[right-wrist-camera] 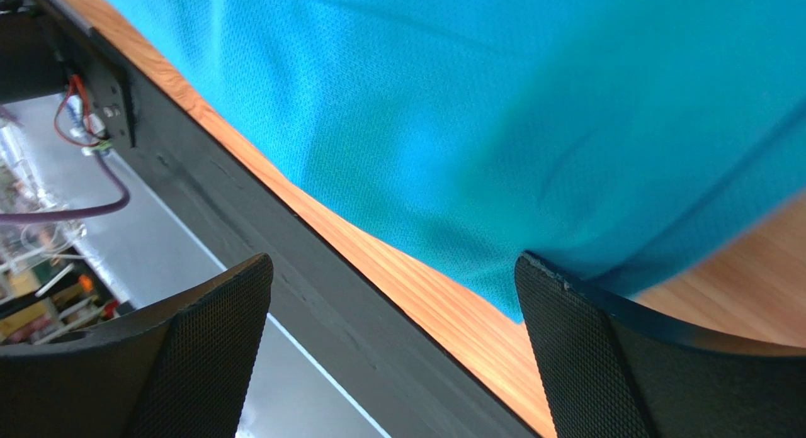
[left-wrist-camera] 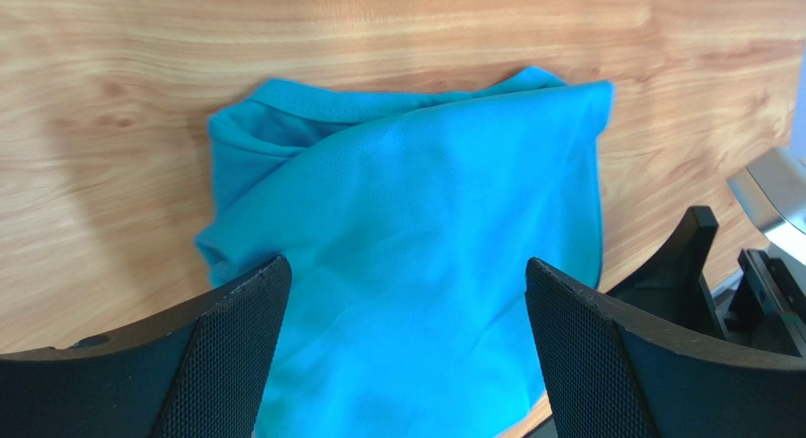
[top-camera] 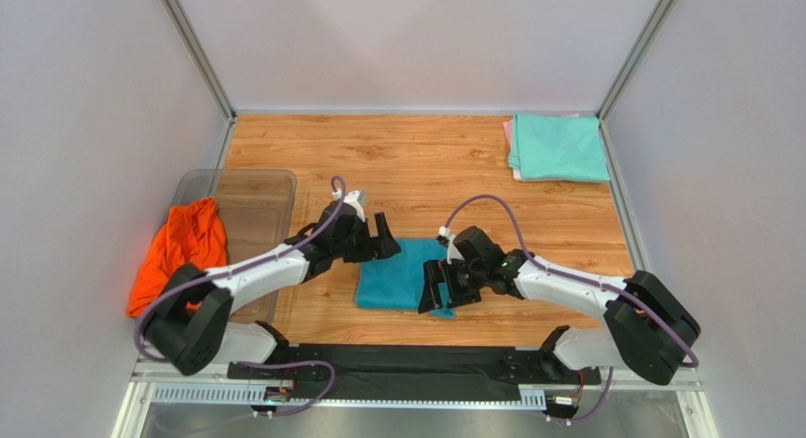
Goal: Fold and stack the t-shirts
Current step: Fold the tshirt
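A teal-blue t-shirt (top-camera: 397, 276) lies folded on the wooden table near the front edge; it also fills the left wrist view (left-wrist-camera: 416, 259) and the right wrist view (right-wrist-camera: 530, 108). My left gripper (top-camera: 381, 238) is open and empty at the shirt's far left corner. My right gripper (top-camera: 438, 289) is open and empty at the shirt's near right corner. A mint green t-shirt (top-camera: 558, 147) lies folded at the back right on top of a pale pink one (top-camera: 509, 136). A bright orange t-shirt (top-camera: 182, 249) hangs crumpled over the tub at the left.
A clear plastic tub (top-camera: 254, 197) stands at the table's left side. The table's front edge and black rail (right-wrist-camera: 312, 268) run just below the right gripper. Grey walls enclose the table on three sides.
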Controlling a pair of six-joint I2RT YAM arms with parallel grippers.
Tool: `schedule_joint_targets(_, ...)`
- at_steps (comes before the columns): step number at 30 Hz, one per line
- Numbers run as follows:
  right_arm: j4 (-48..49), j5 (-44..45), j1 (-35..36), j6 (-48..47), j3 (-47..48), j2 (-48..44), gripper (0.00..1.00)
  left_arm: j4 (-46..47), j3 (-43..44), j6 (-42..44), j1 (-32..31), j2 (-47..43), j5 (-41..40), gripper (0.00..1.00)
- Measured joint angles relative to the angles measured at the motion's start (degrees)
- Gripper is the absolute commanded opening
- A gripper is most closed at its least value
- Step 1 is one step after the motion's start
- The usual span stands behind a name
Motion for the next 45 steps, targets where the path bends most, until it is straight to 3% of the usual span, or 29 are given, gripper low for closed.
schedule_joint_targets(4, -8.72, 4.66, 0.0, -2.03, 3.5, -5.29, 1.0, -9.25, 1.03, 1.84, 0.0, -11.32, -3.78, 1.0)
schedule_joint_targets(8, -16.44, 11.43, 0.07, -4.0, 10.32, -16.41, 1.0, -18.16, 3.96, 3.58, 0.0, -24.41, -8.02, 1.0)
schedule_joint_targets(12, -19.5, 20.17, 0.09, -4.0, 16.2, -26.77, 1.0, -26.1, 6.36, 4.15, 0.0, -37.33, -14.47, 1.0)
schedule_joint_targets(17, -21.53, 29.99, 0.09, -2.43, 15.02, -33.18, 1.0, -35.1, 5.97, 3.43, 0.0, -48.7, -20.85, 1.0)
schedule_joint_targets(25, -24.17, 34.56, 0.09, 0.24, 12.31, -21.92, 1.0, -42.75, -2.05, 1.51, 0.0, -53.2, -24.96, 1.0)
schedule_joint_targets(31, -22.43, 36.11, 0.09, 3.8, 12.24, -10.75, 0.96, -44.22, -2.62, 0.74, 0.0, -55.43, -25.83, 1.0)
schedule_joint_targets(38, -17.42, 33.64, -1.07, 6.34, 12.41, 3.69, 0.78, -43.89, -2.75, 0.66, 0.0, -56.15, -25.4, 1.0)
schedule_joint_targets(45, -14.14, 31.04, -1.53, 7.54, 13.16, 10.78, 0.7, -43.87, -3.61, 0.68, 0.0, -56.13, -25.0, 1.0)
